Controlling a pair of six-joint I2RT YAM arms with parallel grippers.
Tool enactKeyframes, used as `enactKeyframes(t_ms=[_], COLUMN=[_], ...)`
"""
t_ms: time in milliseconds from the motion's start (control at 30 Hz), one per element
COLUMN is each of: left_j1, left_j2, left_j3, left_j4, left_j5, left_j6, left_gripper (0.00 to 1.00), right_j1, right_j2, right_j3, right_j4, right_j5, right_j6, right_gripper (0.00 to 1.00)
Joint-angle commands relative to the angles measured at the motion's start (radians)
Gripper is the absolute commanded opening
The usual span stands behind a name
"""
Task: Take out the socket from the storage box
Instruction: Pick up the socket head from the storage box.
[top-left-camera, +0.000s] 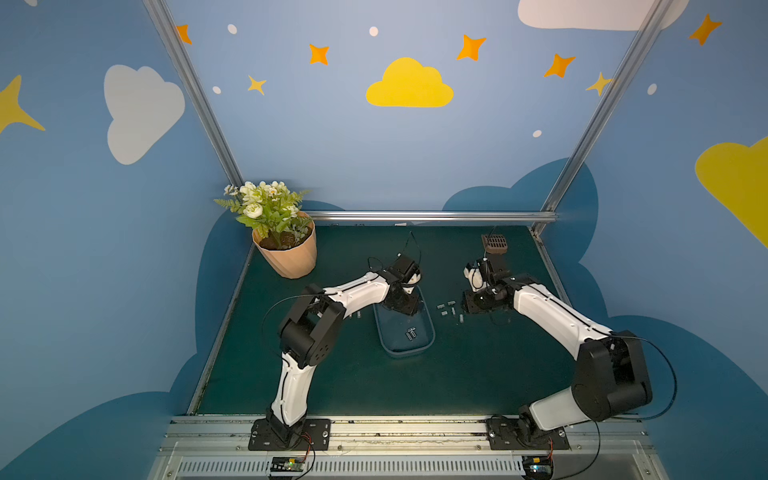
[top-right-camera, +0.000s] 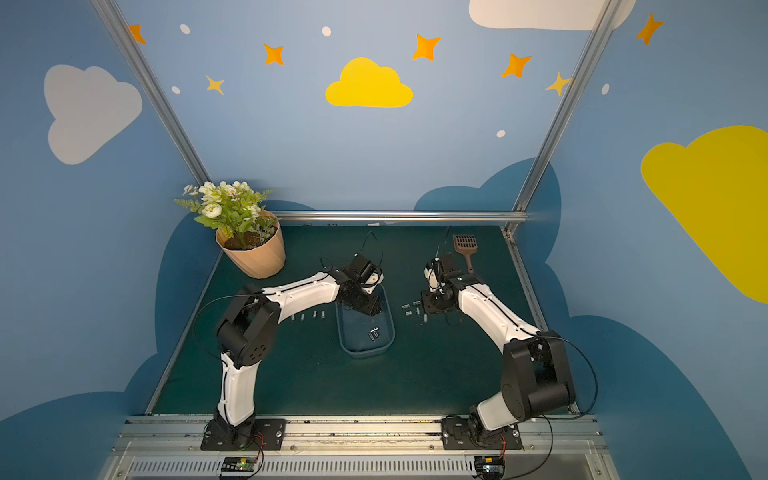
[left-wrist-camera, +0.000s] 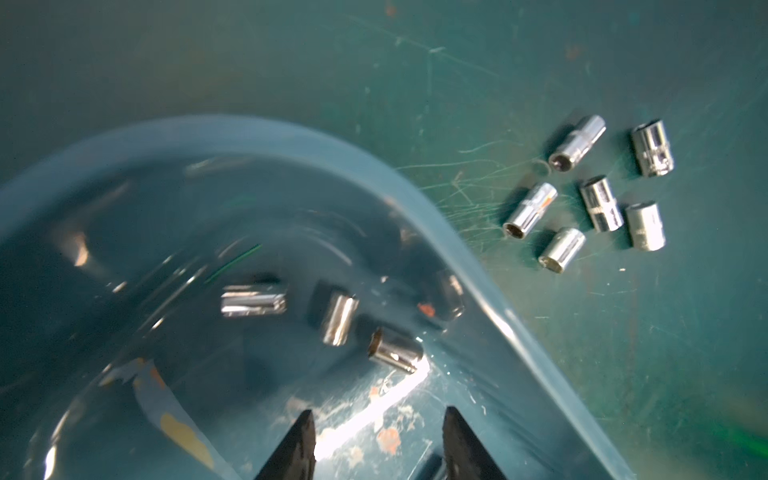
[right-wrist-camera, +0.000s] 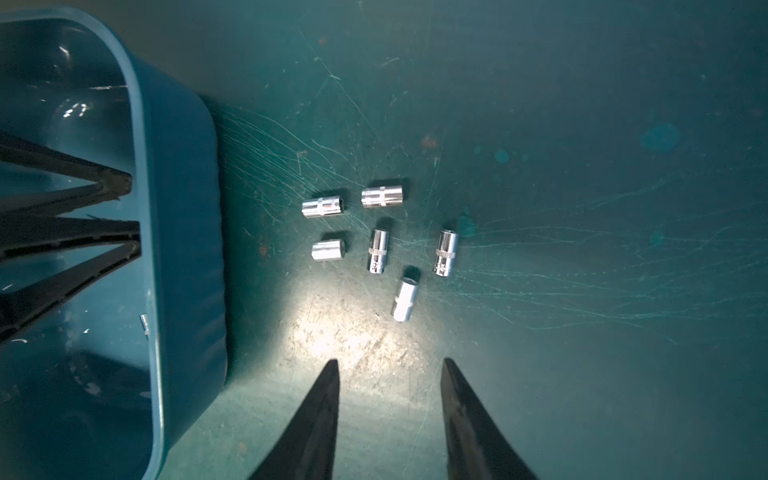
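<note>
Storage box (top-left-camera: 405, 354), opaque blue: three sockets (left-wrist-camera: 340, 318) lie loose on its floor toward the end nearer the arm bases. The left gripper (left-wrist-camera: 379, 415) is lowered inside at the far end, jaws apart and empty. Beside the box's right wall, six sockets (right-wrist-camera: 377, 251) lie on the green mat (right-wrist-camera: 582, 124), with the right gripper (right-wrist-camera: 390, 362) just beyond them, jaws parted and holding nothing; off the left wall lies a short row of sockets (top-right-camera: 314, 314).
</note>
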Motion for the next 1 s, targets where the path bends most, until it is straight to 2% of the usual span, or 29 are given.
enactKeyframes(t_ms=[0,333,967], left_j1=[0.000,0.000,0.000], left_j2=[0.031,0.079,0.137], left_j3=[0.035,0.076,0.138], left_j4=[-0.011,-0.027,-0.079], left_j5=[0.048,0.051,0.093], left_j6=[0.070,0.133,0.225], left_gripper=[0.51,0.55,0.50], right_j1=[-0.009,-0.014,-0.016], right_j2=[-0.013,-0.005,-0.006], right_j3=[-0.002,-0.002,-0.008], right_j4=[-0.006,-0.006,-0.004], right_j5=[-0.021,-0.029,-0.037], right_j6=[0.012,0.013,0.021], right_gripper=[0.41,0.41,0.40])
